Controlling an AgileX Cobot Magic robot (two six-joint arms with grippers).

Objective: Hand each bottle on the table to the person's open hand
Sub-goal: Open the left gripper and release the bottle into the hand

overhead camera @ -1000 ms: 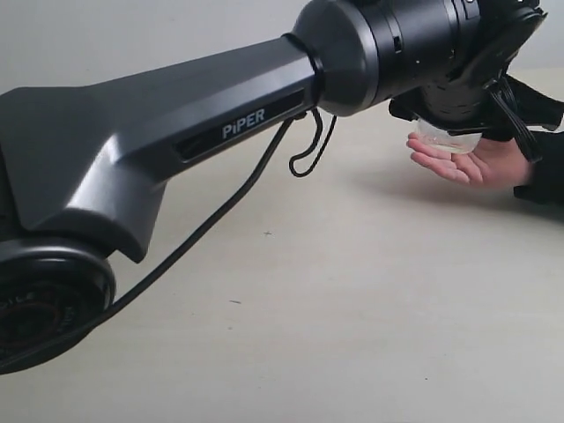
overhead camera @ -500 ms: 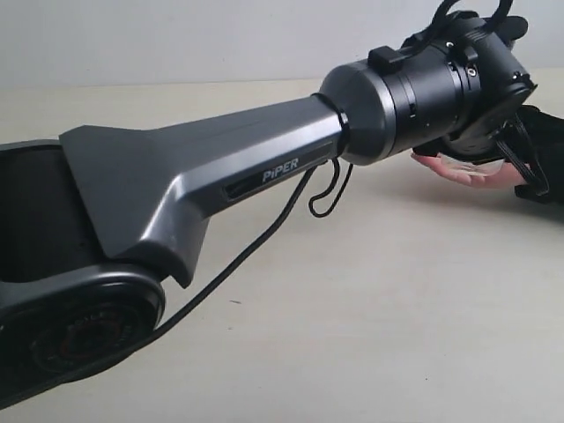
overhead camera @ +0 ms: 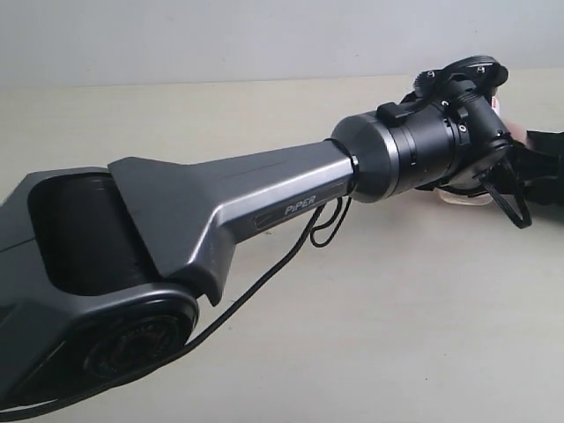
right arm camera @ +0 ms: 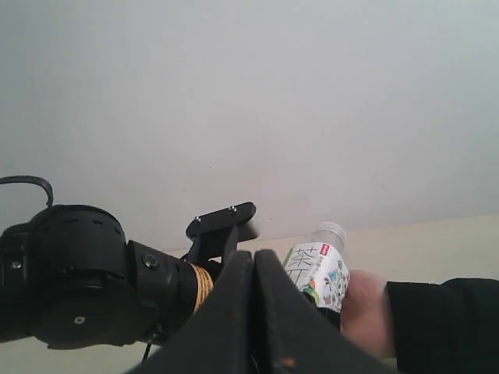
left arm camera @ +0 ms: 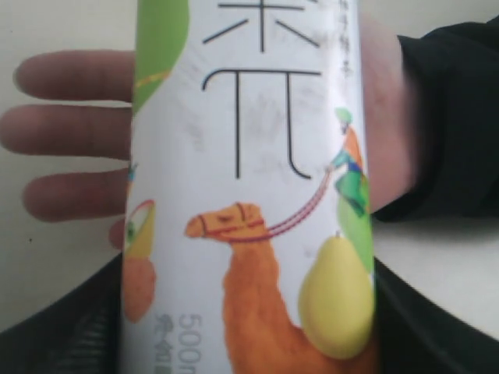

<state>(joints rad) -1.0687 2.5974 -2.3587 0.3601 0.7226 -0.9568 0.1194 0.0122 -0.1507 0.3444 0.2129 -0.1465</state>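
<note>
clasping the bottle (left arm camera: 249, 195), left fingers (left arm camera: 62, 335) hold it by the open hand (left arm camera: 78, 132).

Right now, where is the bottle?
In the left wrist view the bottle is in front of the person's open hand; in the exterior view that is far right, behind the left arm.

Pale grey wall (overhead camera: 220, 40) fills the whole backdrop, smooth and evenly lit. On the far right, a black sleeve (overhead camera: 551, 159) comes in low.
</note>
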